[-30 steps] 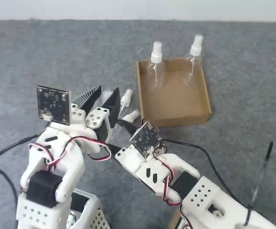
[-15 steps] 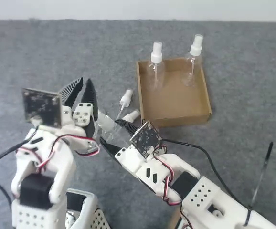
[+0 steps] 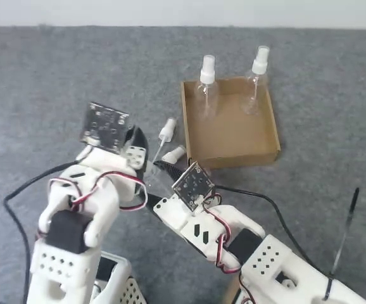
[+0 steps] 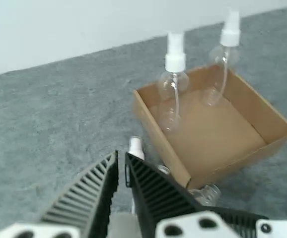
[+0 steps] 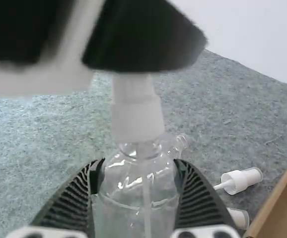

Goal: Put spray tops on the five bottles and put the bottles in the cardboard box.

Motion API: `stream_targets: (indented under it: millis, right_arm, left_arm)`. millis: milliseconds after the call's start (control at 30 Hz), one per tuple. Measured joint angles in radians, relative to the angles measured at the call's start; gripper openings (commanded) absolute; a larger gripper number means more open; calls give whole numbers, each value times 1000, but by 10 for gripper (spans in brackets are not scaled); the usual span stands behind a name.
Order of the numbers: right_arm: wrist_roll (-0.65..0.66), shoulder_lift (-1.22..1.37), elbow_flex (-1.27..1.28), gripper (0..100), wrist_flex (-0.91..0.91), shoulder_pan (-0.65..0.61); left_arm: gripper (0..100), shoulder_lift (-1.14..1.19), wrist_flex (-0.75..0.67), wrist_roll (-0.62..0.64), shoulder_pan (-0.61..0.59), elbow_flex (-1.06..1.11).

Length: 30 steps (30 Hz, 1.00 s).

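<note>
Clear bottle (image 5: 138, 198) gripped at shoulders by right jaws, nr cardboard box (image 3: 240, 158) corner. Above it, left jaws, closed and empty, are just over spray top (image 5: 136, 114) sitting on neck. High view: arms hide that joint; 2 capped bottles (image 3: 207, 95) stand in box.

Left arm (image 3: 97, 190) and right arm (image 3: 180, 218) were white plastic, with black ribbed fingers (image 4: 151, 191), black motors (image 3: 66, 231), red-and-black wires (image 3: 221, 247) and dark circuit boards (image 3: 106, 127).

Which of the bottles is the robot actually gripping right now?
The bottle clamped in the right gripper, the left gripper closed and empty just over the spray top on its neck. Two others stand capped inside the cardboard box.
</note>
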Motion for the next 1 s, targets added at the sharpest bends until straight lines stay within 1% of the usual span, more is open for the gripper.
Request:
stream_targets:
  millis: [167, 333, 433, 600, 667, 800, 900, 1000]
  right_arm:
    - [0, 2, 2, 6, 0, 2]
    - [0, 2, 2, 6, 0, 0]
    - [0, 2, 2, 6, 0, 0]
    - [0, 2, 2, 6, 0, 0]
    - [0, 2, 2, 6, 0, 0]
    - [0, 2, 2, 6, 0, 0]
    - [0, 2, 2, 6, 0, 0]
    - [0, 2, 2, 6, 0, 3]
  left_arm:
    - [12, 2, -5, -2, 44, 6]
    - [12, 2, -8, -32, 41, -11]
    - [12, 2, 5, -35, -44, -77]
    - [12, 0, 80, -51, -199, -143]
    - [12, 0, 100, -78, -216, -137]
    - [12, 0, 103, -95, -222, -49]
    - [12, 0, 81, -101, -184, 6]
    - [12, 0, 75, -101, -114, 15]
